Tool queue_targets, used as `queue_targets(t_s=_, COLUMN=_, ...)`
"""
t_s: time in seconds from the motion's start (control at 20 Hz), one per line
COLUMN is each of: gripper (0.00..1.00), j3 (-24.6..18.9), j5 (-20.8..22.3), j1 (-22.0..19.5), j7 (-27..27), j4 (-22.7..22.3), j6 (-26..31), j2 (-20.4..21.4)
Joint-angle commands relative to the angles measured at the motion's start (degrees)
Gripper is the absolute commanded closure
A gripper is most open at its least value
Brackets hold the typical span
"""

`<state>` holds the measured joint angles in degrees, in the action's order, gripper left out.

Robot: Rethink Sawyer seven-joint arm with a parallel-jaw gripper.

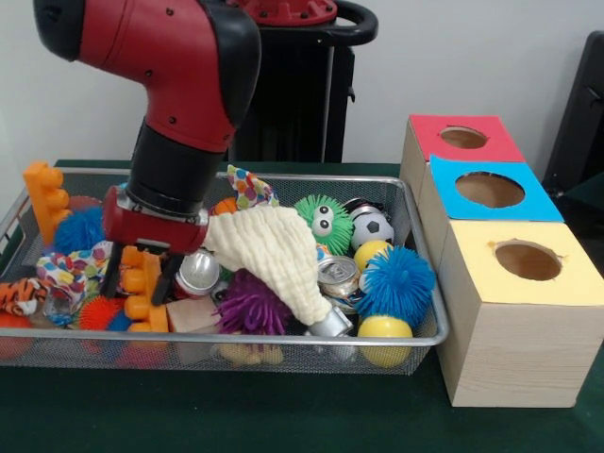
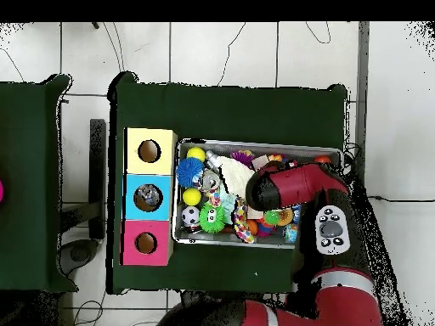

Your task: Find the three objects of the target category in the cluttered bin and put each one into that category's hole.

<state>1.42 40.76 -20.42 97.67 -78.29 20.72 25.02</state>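
Orange block (image 1: 143,283) between open claw (image 1: 142,276) fingers, in bin (image 1: 415,283).

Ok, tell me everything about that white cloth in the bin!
The cloth is cream-white with a bumpy, waffle-like weave and looks soft. It lies crumpled on top of the toys in the middle of the wire bin, drooping from near the gripper down to a shiny can at the front. It touches a purple spiky ball and partly covers what lies underneath.

text: none legible | labels: none | numbers: none
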Motion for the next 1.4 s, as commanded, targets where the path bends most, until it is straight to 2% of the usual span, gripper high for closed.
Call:
queue_targets(t_s=0.05, gripper=0.00, j3=-7.42, j5=-3.25, j1=-4.97, j7=-3.83, j4=-1.46, j6=7.83, j2=-6.24)
queue_targets(t_s=0.35, gripper=0.00, j3=-9.30, j5=-4.41, j1=-6.57, j7=-5.99, j4=-1.81, j6=9.19, j2=-6.96)
queue_targets(t_s=0.9, gripper=0.00, j3=-14.13, j5=-4.34, j1=-10.32, j7=-7.67, j4=-4.18, j6=7.11, j2=-6.96)
queue_targets(t_s=1.1, gripper=0.00, j3=-18.26, j5=-5.86, j1=-13.80, j7=-10.05, j4=-5.32, j6=8.32, j2=-7.38)
queue_targets(t_s=1.4, gripper=0.00, j3=-23.98, j5=-5.88, j1=-18.30, j7=-13.38, j4=-7.44, j6=8.65, j2=-7.85)
